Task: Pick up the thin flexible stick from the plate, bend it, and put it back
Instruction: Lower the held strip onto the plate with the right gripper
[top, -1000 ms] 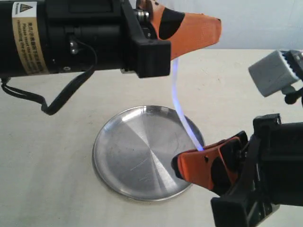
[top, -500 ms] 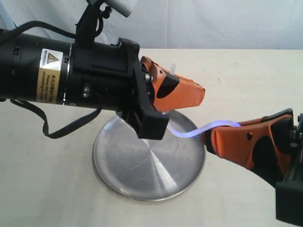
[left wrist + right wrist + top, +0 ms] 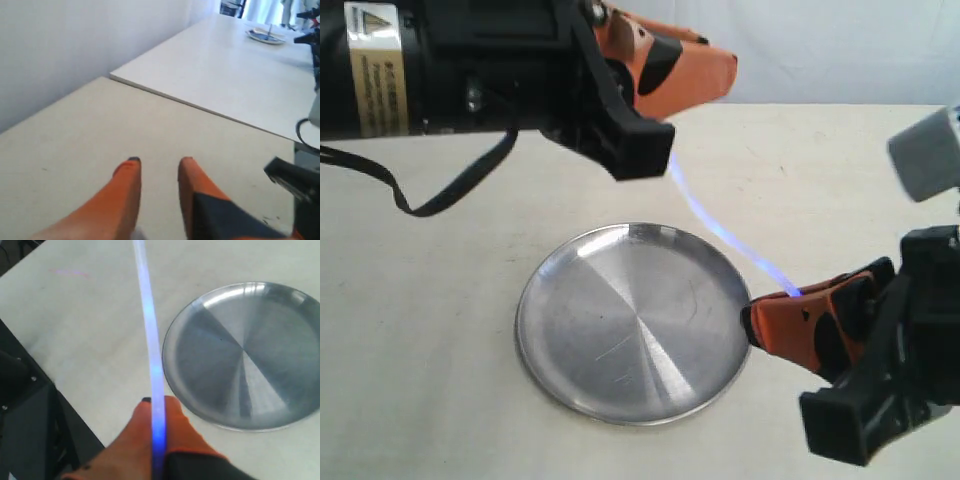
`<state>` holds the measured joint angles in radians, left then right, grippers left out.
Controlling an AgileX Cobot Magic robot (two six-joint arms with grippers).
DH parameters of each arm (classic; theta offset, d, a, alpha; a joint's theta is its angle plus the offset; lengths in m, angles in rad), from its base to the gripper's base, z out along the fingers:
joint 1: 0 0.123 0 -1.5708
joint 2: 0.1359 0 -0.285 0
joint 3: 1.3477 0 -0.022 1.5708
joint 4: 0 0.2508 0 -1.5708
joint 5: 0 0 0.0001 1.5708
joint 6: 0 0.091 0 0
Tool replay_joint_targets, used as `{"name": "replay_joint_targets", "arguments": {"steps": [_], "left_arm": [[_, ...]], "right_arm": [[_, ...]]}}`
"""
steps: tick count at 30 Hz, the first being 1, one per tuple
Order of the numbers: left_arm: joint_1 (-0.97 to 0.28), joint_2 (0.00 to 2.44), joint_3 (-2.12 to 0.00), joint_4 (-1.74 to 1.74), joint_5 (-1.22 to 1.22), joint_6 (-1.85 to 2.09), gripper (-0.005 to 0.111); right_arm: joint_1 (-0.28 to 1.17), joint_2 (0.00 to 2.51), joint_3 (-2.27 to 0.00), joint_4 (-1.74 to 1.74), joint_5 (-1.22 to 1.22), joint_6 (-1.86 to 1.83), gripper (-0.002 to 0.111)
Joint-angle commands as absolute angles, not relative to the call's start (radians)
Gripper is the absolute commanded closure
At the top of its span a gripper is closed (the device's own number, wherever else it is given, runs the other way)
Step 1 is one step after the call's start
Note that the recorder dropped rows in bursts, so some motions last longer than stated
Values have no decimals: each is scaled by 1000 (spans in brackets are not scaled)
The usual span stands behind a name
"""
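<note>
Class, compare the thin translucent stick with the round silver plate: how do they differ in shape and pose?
The thin translucent stick is a narrow strip, the round silver metal plate a wide disc. The stick slants through the air, its lower end pinched in the right orange claw; the plate lies flat on the pale table. Both shine.

We take this for a robotics lab. A black arm [image 3: 450, 60] with a yellow warning label [image 3: 372, 65] and a loose cable [image 3: 440, 195] hangs over a bare, pale table [image 3: 440, 330]. A creased white sheet hangs along one table edge. A second table [image 3: 240, 65] of the same kind lies just past another edge, with dark equipment [image 3: 312, 30] at its far corner, too blurred to name.
</note>
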<state>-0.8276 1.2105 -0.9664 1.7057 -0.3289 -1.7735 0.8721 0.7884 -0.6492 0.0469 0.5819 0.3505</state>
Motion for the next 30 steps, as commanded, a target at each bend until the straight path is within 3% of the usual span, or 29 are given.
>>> {"name": "replay_joint_targets", "arguments": {"steps": [1,4,17,26,30], "left_arm": [[-830,1186,-977,1702,-280,-1766,54],[-830,1180,-977,1705,-247,-1777,47],[-830,988,-977,1744,76,-1724,48],[-830,855,-867,1744,184,-1724,53],[-830,811,-798,1728,242,-1717,53]], "right_arm": [[867,867,-652,6,569,351,109],[867,905,-652,-24,569,374,109],[867,1074,-652,-248,583,462,109],[850,1395,-652,-420,435,583,109],[798,1533,-654,-619,363,804,109]]}}
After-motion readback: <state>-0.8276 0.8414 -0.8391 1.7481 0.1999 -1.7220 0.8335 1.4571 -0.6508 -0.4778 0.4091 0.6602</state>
